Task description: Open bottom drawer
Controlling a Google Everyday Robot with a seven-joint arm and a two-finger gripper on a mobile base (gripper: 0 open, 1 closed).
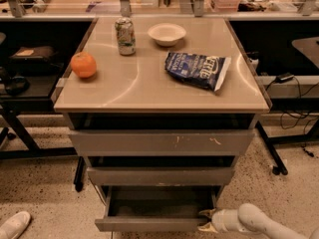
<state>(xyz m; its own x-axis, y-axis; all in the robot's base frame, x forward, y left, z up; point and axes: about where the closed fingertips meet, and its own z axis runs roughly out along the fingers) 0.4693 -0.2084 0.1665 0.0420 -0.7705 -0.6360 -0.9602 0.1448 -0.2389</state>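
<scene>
The bottom drawer (152, 224) is the narrowest grey front, at the foot of the cabinet, pulled out so its shallow grey box (159, 203) shows. My gripper (206, 220) is at the drawer front's right end, its pale fingers (207, 213) spread above and below the front's edge. The white arm (259, 222) comes in from the lower right. Above are the mid-width grey front (160, 176) and the widest front (162, 142) with pale scratch marks.
On the tan top (144, 78) lie an orange (83, 64), a soda can (125, 36), a white bowl (167, 34) and a blue chip bag (197, 69). Black desks stand left and right. A white shoe (14, 225) shows at the lower left on the speckled floor.
</scene>
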